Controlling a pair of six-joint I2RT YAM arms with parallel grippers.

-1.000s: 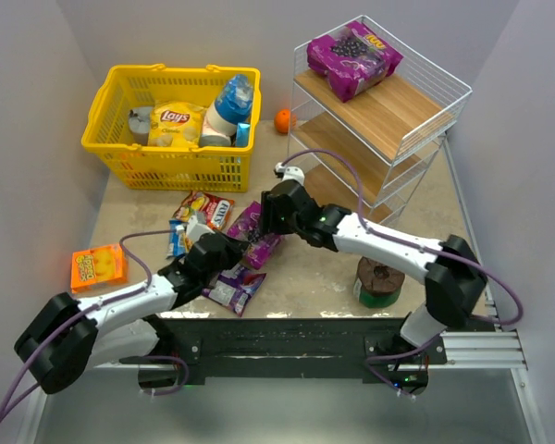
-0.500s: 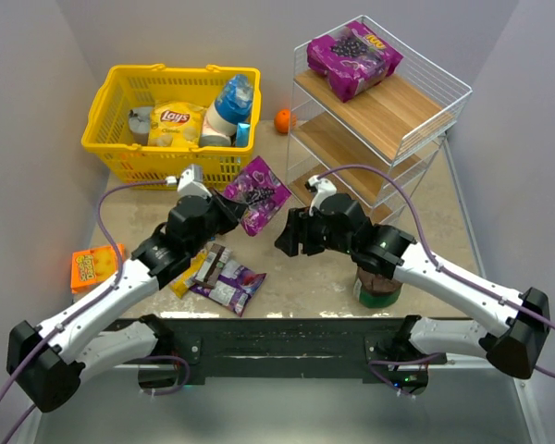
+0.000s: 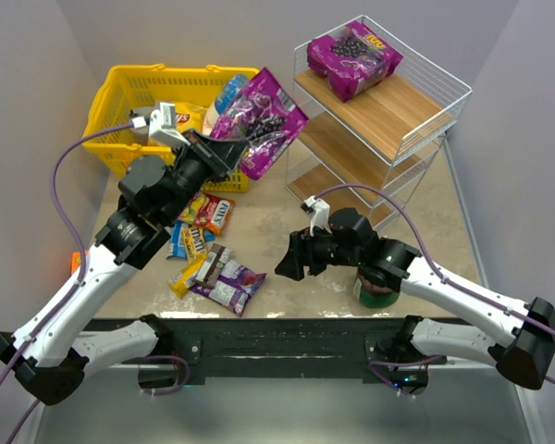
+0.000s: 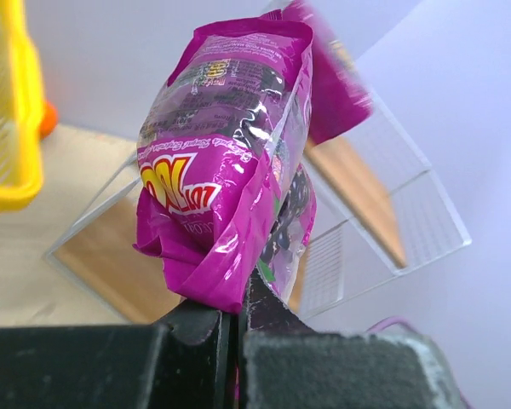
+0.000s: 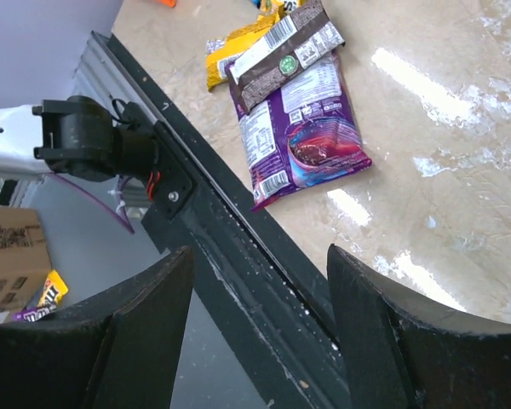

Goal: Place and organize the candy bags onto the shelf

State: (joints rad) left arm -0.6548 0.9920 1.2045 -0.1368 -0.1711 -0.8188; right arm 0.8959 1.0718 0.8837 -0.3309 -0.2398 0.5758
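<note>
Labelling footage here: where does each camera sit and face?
Top external: above, behind the robot, looking down on left arm, right arm and white wire shelf.
Left wrist: raised, facing the shelf; left gripper pinches a large glossy purple candy bag.
Right wrist: looks down at a small purple packet; right gripper open.
Top and left wrist share the held bag.

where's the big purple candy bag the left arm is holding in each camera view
Top external: purple bag upper centre, pinched in the left gripper, between the yellow basket and the shelf.
Left wrist: fills the centre, upright above the gripper.
Right wrist: not in it; the purple packet there is smaller, lying flat.
Shared landmark: the shelf, behind the bag in the left wrist view.
</note>
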